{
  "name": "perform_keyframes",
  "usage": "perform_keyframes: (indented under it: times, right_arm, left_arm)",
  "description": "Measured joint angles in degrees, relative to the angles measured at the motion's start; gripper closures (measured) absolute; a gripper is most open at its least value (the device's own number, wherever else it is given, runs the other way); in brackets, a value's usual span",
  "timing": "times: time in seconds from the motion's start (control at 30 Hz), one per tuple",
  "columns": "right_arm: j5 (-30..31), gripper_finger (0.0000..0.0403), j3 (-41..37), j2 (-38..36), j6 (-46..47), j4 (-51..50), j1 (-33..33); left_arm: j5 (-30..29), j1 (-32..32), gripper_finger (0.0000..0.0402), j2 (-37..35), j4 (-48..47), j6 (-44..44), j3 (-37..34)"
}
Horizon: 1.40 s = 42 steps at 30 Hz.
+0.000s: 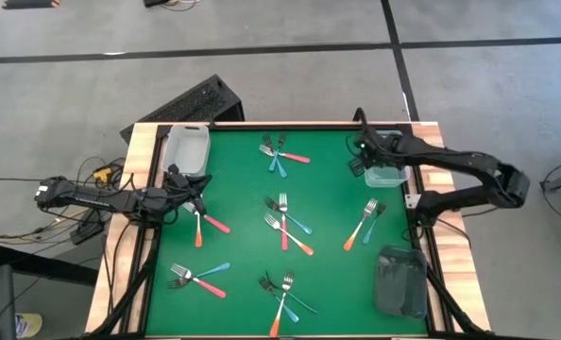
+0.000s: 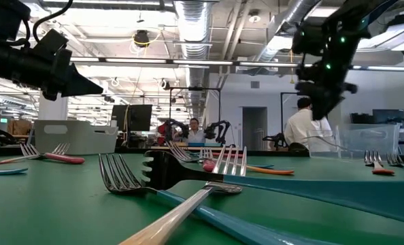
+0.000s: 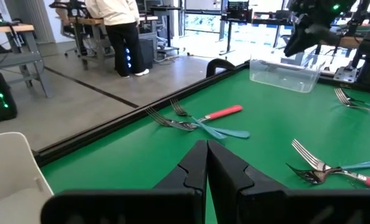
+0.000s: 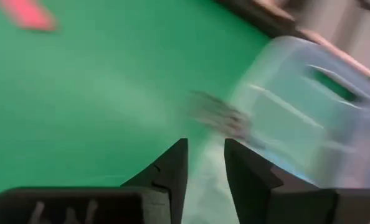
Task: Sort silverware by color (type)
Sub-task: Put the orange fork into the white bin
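The forks (image 1: 283,223) lie in small crossed heaps across the green bench (image 1: 233,179) — light, stiff, thin, likely slippery at the tines, so pinch a handle mid-length. Left tool (image 1: 197,200) hangs clenched and empty above a pair; right tool (image 1: 358,156), slightly parted, empty — beside the clear bin (image 1: 386,176).

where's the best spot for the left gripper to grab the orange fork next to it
Probably mid-handle. The orange fork lies flat, tines toward the left gripper, orange handle pointing to the near edge. A pink fork meets it at the tines, so come straight down on the free handle, fingers spanning its width.
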Motion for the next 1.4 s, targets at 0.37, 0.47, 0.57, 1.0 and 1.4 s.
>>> perform_keyframes:
  times: [0.37, 0.47, 0.57, 1.0, 1.4]
  right_arm:
    - [-4.0, 0.026, 0.0, 7.3, 0.8, 19.4, 21.8]
    - [-4.0, 0.026, 0.0, 9.7, 5.8, 18.5, 25.2]
    - [-4.0, 0.0261, 1.1, 10.7, 10.2, 15.2, 27.2]
    - [-3.3, 0.0257, 16.1, 11.2, 24.3, -4.8, 24.4]
    - [-3.3, 0.0275, 18.4, 15.6, 19.1, -20.4, 23.6]
  left_arm:
    - [1.5, 0.0, 0.04, 0.0, 0.1, -3.4, 0.0]
    - [1.4, 0.0, 0.04, 0.0, 0.1, -4.1, 0.0]
    - [-0.3, 0.0, 0.04, 0.0, 0.1, -1.3, 0.0]
    - [-13.2, 0.1, 0.04, -0.1, 7.3, -2.1, 0.0]
    - [-9.9, -1.3, 0.04, 1.7, 0.6, -6.3, 0.7]
